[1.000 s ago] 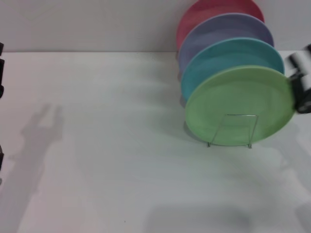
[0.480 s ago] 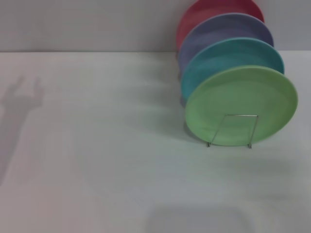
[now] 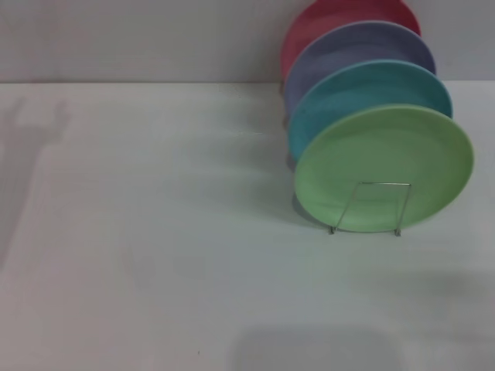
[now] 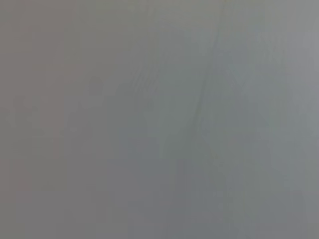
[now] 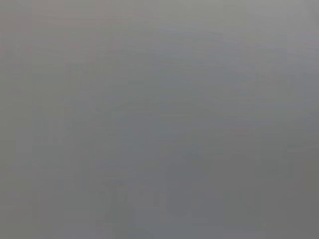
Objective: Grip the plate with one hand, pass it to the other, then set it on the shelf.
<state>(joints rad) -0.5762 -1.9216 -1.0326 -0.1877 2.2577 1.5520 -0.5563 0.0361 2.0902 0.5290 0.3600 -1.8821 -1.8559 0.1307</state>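
The light green plate (image 3: 383, 166) stood upright in the wire shelf (image 3: 370, 207) at 3 o'clock, apart from the teal plate (image 3: 363, 93) behind. Neither gripper appeared; finger state undeterminable. No writing was legible.

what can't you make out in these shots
- Both hands: in no view; both wrist views show only plain grey.
- Shelf: head view shows one front wire loop; the green plate hides the rest.
- Red plate: top cut by the frame edge, rest hidden by the purple plate.
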